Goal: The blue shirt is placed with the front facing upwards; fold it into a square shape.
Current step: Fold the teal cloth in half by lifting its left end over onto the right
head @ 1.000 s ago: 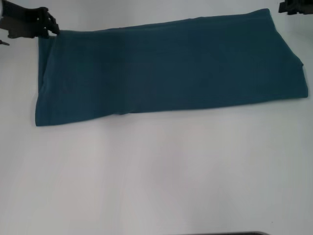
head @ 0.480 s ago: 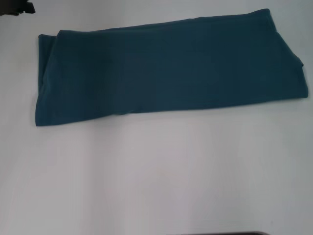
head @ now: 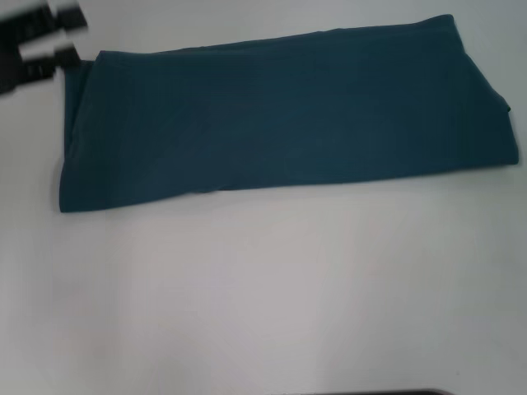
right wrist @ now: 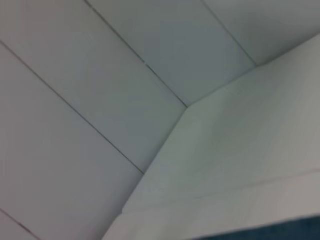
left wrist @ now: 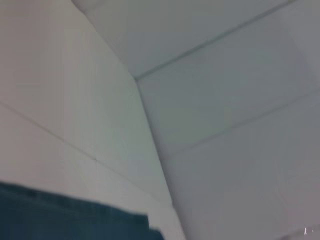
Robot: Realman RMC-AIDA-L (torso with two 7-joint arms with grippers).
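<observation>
- Nearest the robot: bare white table, nothing lying on this stretch.
- Farther out: the blue shirt lies flat on the table as a long folded band, running from the robot's left to its right, right end sitting a little farther away than the left (so the band slants slightly).
- Shirt surface is plain teal on top; no lettering or collar shows on the upward face. A fold edge shows at the far left corner, where an under layer peeks out just beside the top layer.
- Far left corner: left gripper is in the head view, dark and blurred, with two prongs pointing toward the shirt's far left corner. The prongs stand apart with a pale gap btwn them, nothing in that gap. The nearer prong tip is right at the cloth edge; can't tell whether it touches.
- Relative to those jaws, the shirt spreads away to the robot's right and toward the robot; the jaws sit just off its far left corner.
- Left wrist view: pale panelled wall w/ seams, plus a strip of the teal cloth at one edge; own fingers don't show.
- Right wrist view: same sort of pale panels, a thin sliver of teal at one edge.
- Right gripper: not visible in any view, so its jaws can't be judged.
</observation>
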